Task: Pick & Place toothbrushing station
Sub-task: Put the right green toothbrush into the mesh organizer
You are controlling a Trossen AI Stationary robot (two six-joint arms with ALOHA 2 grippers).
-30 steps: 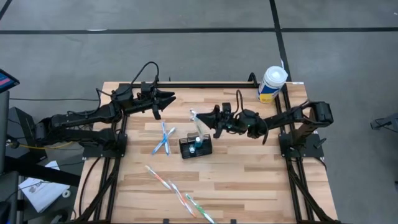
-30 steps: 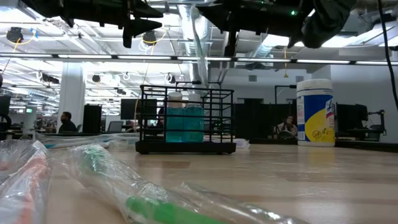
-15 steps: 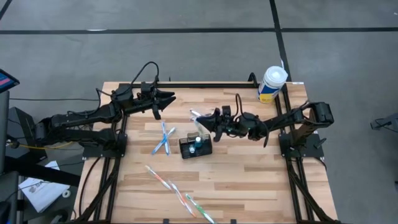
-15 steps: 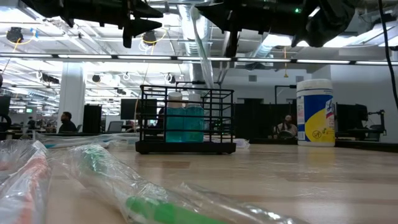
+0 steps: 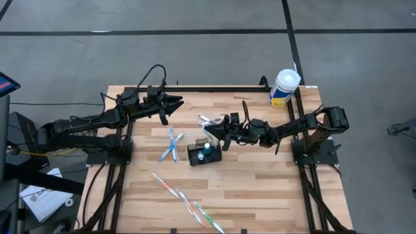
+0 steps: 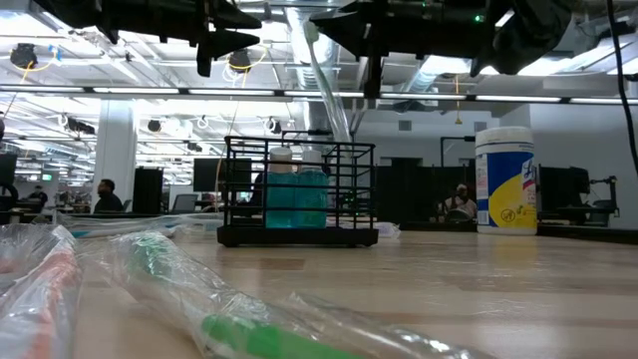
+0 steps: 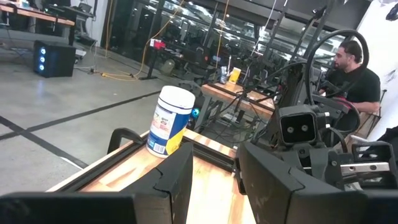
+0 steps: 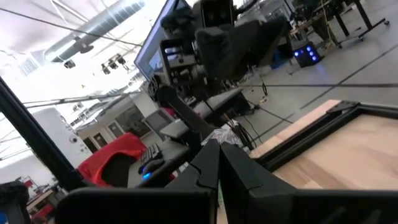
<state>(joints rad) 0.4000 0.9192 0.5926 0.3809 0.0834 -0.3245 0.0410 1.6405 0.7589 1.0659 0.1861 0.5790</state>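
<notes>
black wire-mesh, the toothbrushing station (image 5: 204,153) stands mid-table. over the last second a wrapped toothbrush (image 5: 207,121), pinched in the right gripper (image 5: 212,132), has been carried closer above it, so insertion seems near. the left gripper (image 5: 175,102) is held open, well apart.

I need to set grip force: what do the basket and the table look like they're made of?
The basket looks like thin black metal wire, probably coated: you can see through its open grid of bars to the teal items inside. The table looks like pale wood with a smooth finish: it shows plank seams and grain.
</notes>
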